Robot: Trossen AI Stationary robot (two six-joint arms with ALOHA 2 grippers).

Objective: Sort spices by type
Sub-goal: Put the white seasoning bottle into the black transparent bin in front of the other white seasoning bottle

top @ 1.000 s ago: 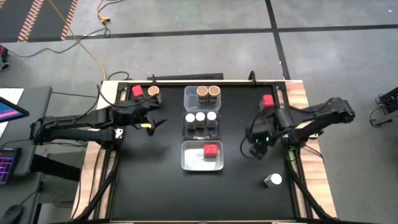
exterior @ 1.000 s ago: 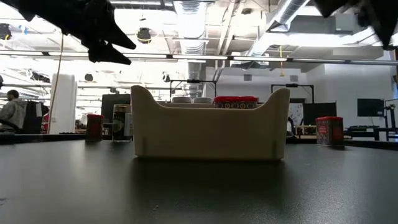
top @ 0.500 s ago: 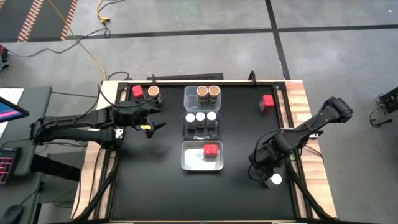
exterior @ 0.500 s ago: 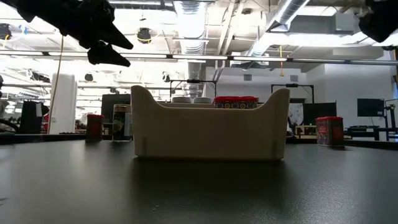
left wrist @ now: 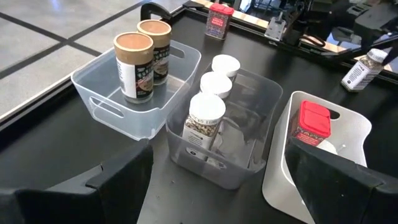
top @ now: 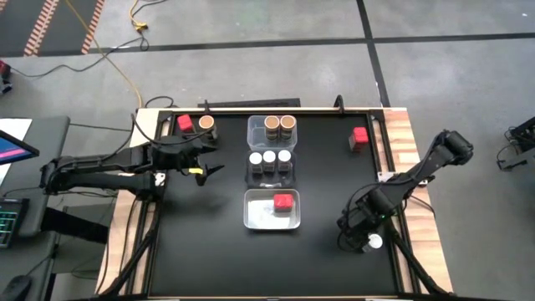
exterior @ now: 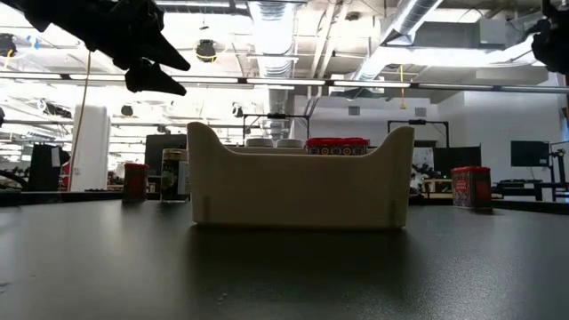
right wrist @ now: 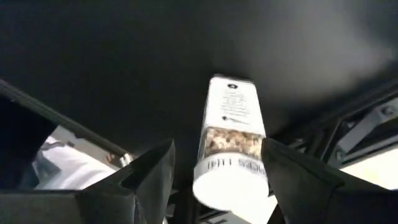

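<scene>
Right gripper (top: 358, 237) hangs over the white-topped spice jar (right wrist: 228, 144) standing upright near the table's right front corner, jaws apart and empty. Left gripper (top: 206, 164), wide open, waits well apart.

Three bins sit in a column at the middle of the table (top: 209, 251) in the high view. The top bin (top: 252, 124) holds two jars (top: 279, 124) side by side. The middle bin (top: 248, 168) holds three jars (top: 269, 157) in a row. The bottom bin (top: 255, 213) holds one jar (top: 283, 202). At upper left two jars (top: 194, 123) stand together. At upper right stands a single jar (top: 360, 136). At lower right a jar (right wrist: 229, 142) stands between the right gripper (top: 358, 242)'s fingers.
</scene>
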